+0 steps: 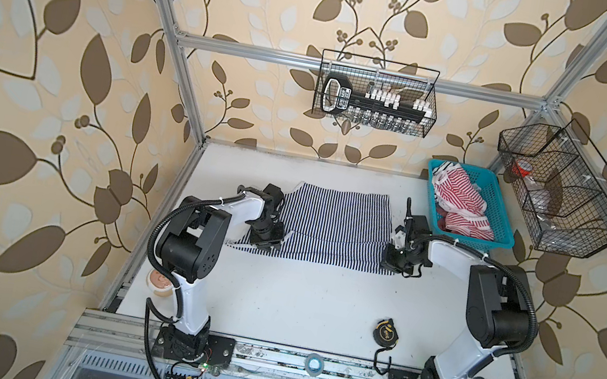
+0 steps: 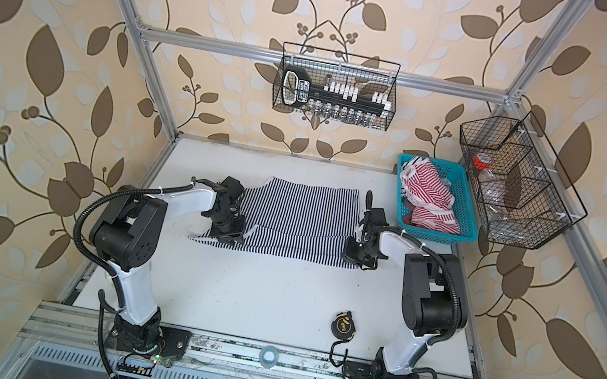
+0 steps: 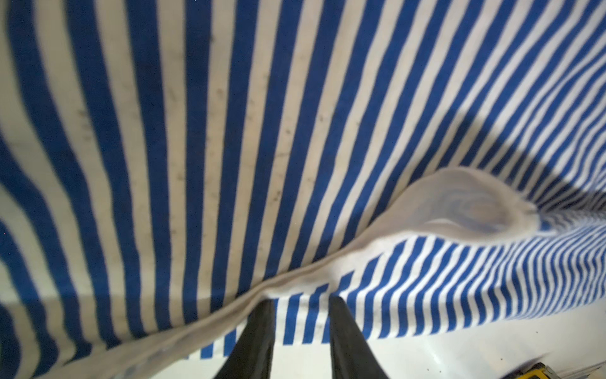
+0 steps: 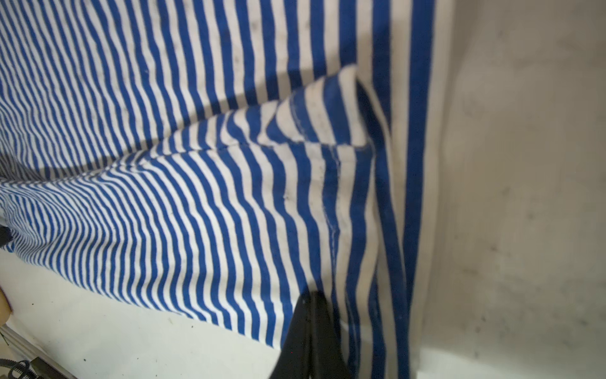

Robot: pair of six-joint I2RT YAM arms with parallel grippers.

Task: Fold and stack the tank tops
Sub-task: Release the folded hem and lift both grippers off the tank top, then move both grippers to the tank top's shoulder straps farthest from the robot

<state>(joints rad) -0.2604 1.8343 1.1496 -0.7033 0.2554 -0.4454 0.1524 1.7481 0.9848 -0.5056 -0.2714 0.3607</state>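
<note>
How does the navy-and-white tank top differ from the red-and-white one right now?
The navy-and-white tank top lies on the table; the red-and-white tank top sits in the teal basket. The navy one is spread out, near edge folded over; the red one is crumpled. Both are thin-striped on white.

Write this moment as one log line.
navy tank top: spread out | left gripper: open at its edge | right gripper: shut on its edge | red tank top: in basket
</note>
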